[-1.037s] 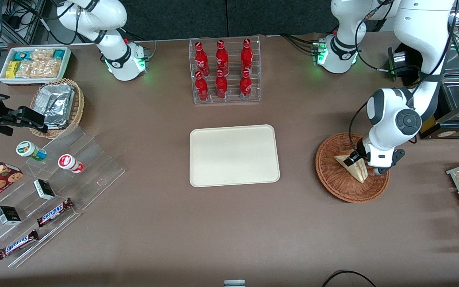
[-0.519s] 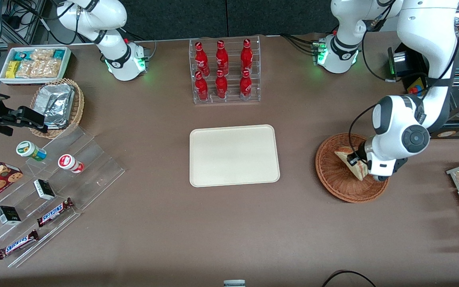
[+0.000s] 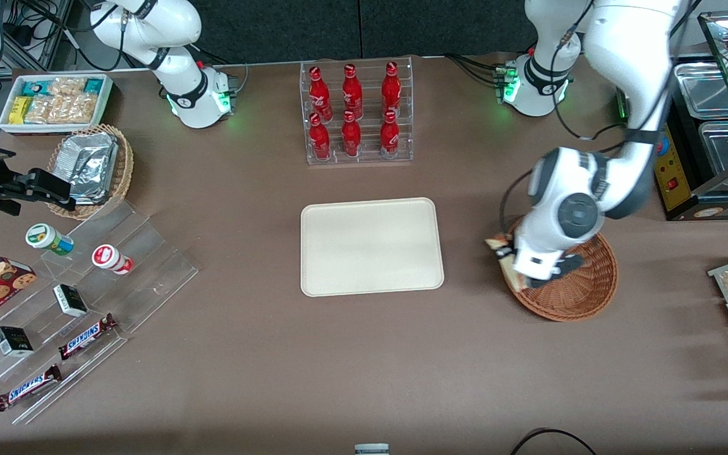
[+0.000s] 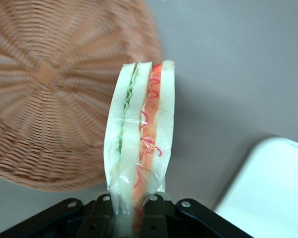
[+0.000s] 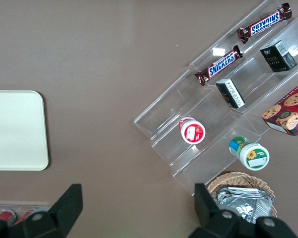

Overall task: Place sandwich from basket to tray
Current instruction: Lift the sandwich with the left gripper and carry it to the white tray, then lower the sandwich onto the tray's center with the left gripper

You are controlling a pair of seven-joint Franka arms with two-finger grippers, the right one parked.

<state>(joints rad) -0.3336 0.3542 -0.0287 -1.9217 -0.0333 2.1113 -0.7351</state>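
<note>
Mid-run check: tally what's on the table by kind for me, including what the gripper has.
Red bottles: 6
Snickers bars: 2
Wicker baskets: 2
Tray: 1
Sandwich, lifted in the gripper over the basket rim: 1
Total: 12

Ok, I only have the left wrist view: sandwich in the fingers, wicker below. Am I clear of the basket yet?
Observer: Partly. In the front view the gripper holds the sandwich over the basket rim, on the side toward the tray.
Operator: Anything on the tray?
Observer: No, its whole surface is bare.
Operator: Anything standing between basket and tray?
Observer: Only bare brown table; the rack of red bottles stands farther from the front camera than the tray.
</note>
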